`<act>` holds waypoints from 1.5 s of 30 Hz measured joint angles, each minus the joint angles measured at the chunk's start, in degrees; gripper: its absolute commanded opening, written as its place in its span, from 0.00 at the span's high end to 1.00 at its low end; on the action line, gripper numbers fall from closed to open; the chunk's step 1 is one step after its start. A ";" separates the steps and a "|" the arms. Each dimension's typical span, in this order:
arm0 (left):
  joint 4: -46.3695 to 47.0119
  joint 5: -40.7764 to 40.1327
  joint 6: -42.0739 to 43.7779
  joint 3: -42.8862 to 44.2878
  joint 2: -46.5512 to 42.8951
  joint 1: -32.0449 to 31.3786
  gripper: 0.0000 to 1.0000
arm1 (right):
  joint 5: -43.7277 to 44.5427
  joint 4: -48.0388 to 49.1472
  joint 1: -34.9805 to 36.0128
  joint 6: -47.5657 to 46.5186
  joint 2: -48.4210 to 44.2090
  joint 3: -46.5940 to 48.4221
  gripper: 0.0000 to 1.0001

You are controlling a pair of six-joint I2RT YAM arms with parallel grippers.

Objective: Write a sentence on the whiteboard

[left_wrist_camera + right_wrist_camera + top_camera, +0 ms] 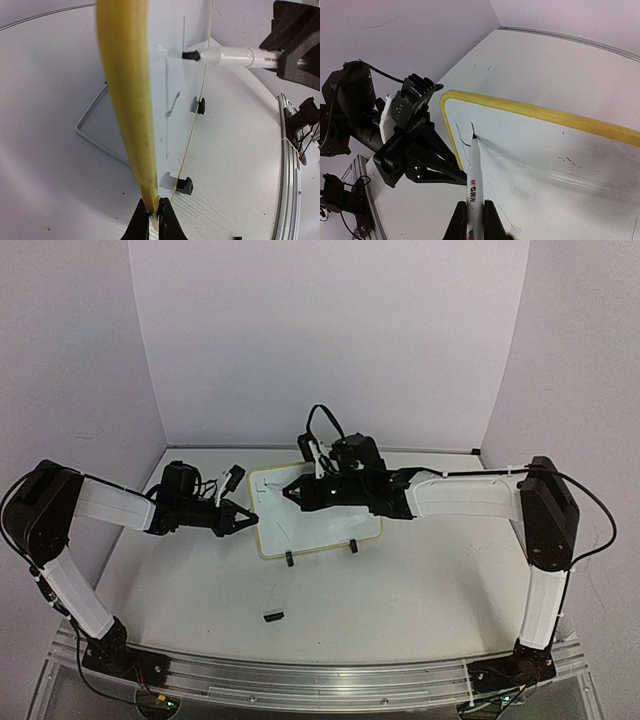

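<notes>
Pinching whiteboard (pixel 124 100) rim, left pincer (pixel 154 214); right pincer (pixel 474 212) clamps marker (pixel 473 172); top view unclear.

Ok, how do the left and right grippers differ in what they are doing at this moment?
The left gripper is shut on the whiteboard, pinching its yellow rim; the right gripper is shut on a marker. The left gripper sits at the board's edge, off its face; the right gripper reaches over the face, with the marker's tip at the surface. Shared: both are shut, black-fingered and holding something.
</notes>
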 measured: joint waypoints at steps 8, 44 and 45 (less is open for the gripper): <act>-0.08 -0.04 0.00 0.04 0.00 0.00 1.00 | -1.51 -0.52 0.00 0.62 0.02 -2.51 1.00; -1.56 -0.16 1.30 0.35 -0.33 -0.13 1.00 | -5.99 -0.98 -1.94 0.44 -6.35 -6.50 1.00; -1.57 -0.17 1.31 0.37 -0.33 -0.13 1.00 | -6.01 -0.88 -2.05 0.46 -6.30 -6.50 1.00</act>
